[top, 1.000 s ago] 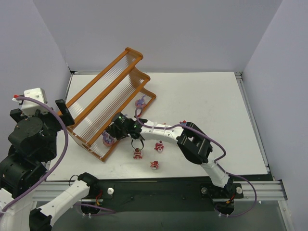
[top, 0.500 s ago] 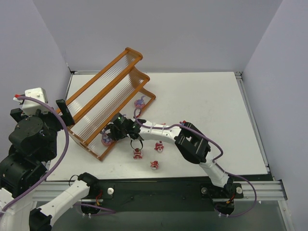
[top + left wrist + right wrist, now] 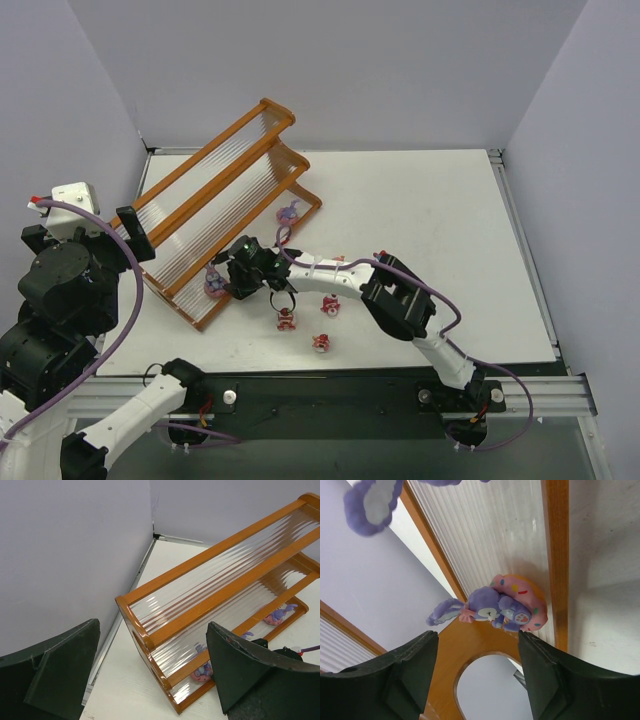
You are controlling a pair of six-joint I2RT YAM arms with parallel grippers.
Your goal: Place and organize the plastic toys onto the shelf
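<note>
Right gripper (image 3: 476,639), released, beside the bunny toy (image 3: 492,611) on the shelf's (image 3: 215,195) lowest tier; second toy (image 3: 290,212) shelved; three loose toys (image 3: 286,319) seemingly remain at four o'clock; left gripper (image 3: 152,627) open.

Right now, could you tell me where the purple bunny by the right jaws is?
Top view: the purple plastic bunny sits on the lowest tier of the orange-framed shelf, near its left end.

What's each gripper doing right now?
Left gripper: open, holding nothing.
Right gripper: open, holding nothing; the purple bunny toy sits free on the shelf.
</note>
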